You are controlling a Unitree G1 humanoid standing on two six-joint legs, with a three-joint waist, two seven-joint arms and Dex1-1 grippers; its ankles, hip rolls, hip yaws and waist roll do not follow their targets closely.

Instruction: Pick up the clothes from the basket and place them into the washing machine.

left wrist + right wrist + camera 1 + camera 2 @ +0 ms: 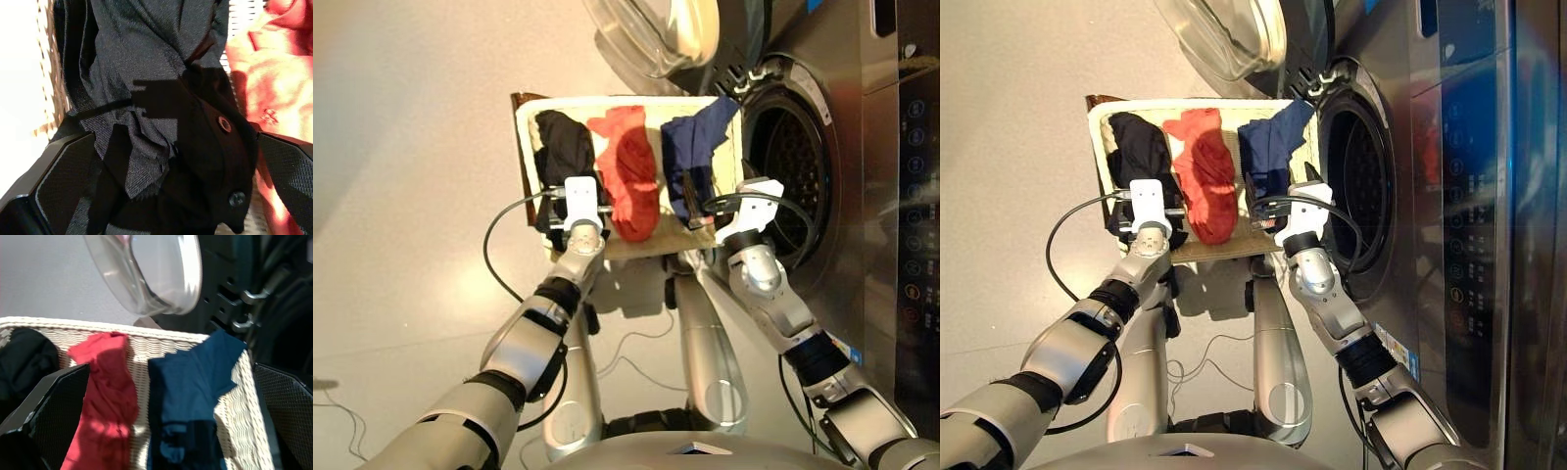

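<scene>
From the head views, the basket (536, 110) sits raised off the floor just left of the washing machine (842, 147), whose round drum hole (790, 168) stands open with the glass door (651, 34) swung out above the basket's far rim. Three clothes lie side by side in it: the black garment (563, 147) on the left, the coral-red garment (628, 168) in the middle, the navy garment (697, 147) on the right, one corner of it draped over the rim nearest the drum. The left claw (576, 201) hangs low over the black garment; the right claw (697, 211) is over the near end of the navy one, just beside the drum opening.

In the left wrist view, the left claw's fingers (63, 181) are spread wide, with the black garment (146, 88) bunched between them (its snap buttons show) and the coral-red garment (274, 73) at the side. Whether the cloth touches the fingers cannot be told.

In the right wrist view, the right claw's fingers (54, 406) are also wide apart and hold nothing. Between them lie the navy garment (188, 396) and the coral-red garment (105, 396) on the cream weave of the basket (142, 347), with the glass door (151, 274) beyond.
</scene>
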